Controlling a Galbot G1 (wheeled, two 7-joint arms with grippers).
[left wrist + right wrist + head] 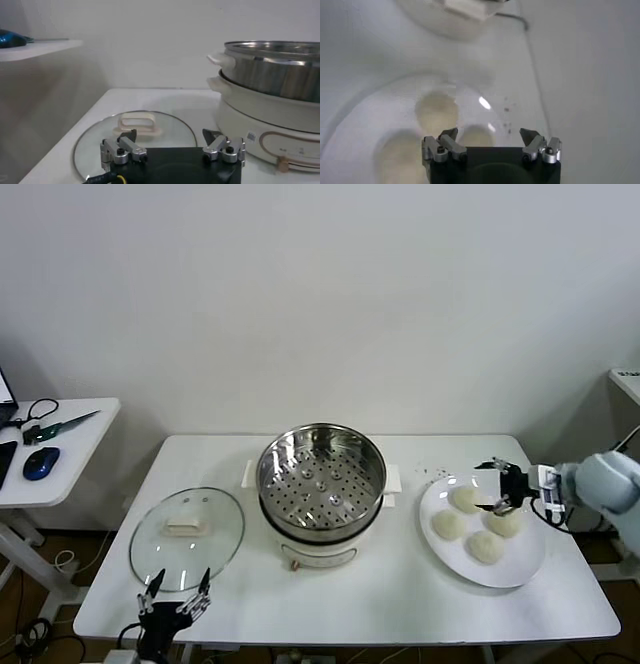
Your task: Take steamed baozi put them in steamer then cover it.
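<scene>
The steamer (321, 484) stands open at the table's middle, its perforated tray bare; it also shows in the left wrist view (272, 85). The glass cover (187, 534) lies flat to its left, white handle up (138, 123). Four baozi lie on a white plate (525, 562) at the right: (465, 499), (449, 525), (504, 522), (486, 546). My right gripper (503, 486) is open and empty, just above the far-right baozi (476, 136). My left gripper (175, 594) is open and empty at the table's front edge, beside the cover's near rim.
A white side table (70, 446) with a blue mouse (40, 462) stands at the far left. Small dark specks (435, 474) lie on the table behind the plate. The wall is close behind the table.
</scene>
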